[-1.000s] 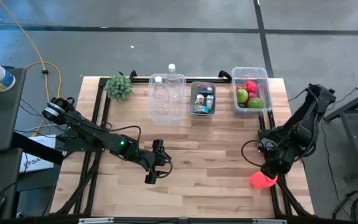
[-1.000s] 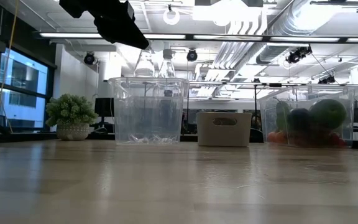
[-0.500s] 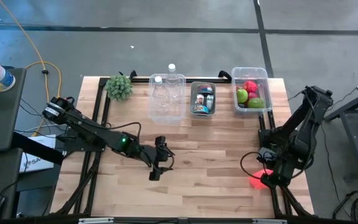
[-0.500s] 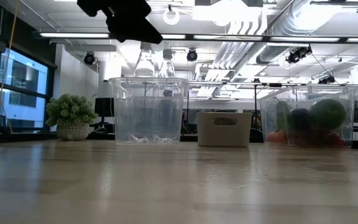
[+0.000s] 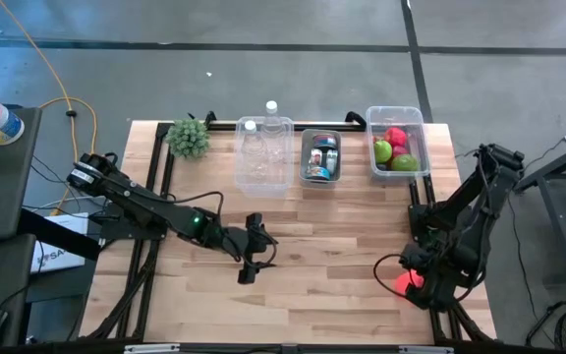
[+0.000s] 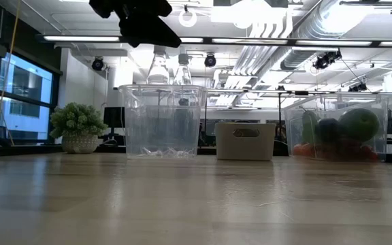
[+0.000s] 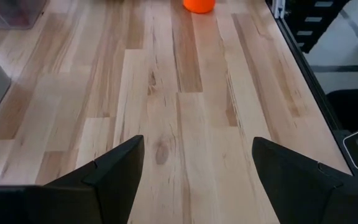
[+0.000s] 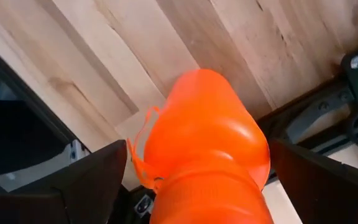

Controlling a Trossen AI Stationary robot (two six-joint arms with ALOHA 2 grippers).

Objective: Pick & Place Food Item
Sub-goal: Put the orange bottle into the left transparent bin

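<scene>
An orange plastic food item (image 8: 204,143) lies on the wooden table near its right near corner, and shows in the high view as a red-orange spot (image 5: 399,283). My right gripper (image 5: 419,280) points straight down over it, open. Its two fingers (image 8: 98,180) stand on either side of the item without closing on it. My left gripper (image 5: 251,258) hovers open above the middle of the table with nothing between its fingers (image 7: 114,171). The orange item (image 7: 199,5) shows far ahead of it.
Along the far edge stand a clear bin with bottles (image 5: 263,152), a small grey bin with cans (image 5: 320,155) and a clear bin of fruit (image 5: 398,143). A small green plant (image 5: 189,138) is at the far left. The black table frame (image 8: 316,118) runs close by the orange item.
My right gripper has come down toward the orange item, moving toward the table's near edge and staying open. The item now lies between its fingers.
</scene>
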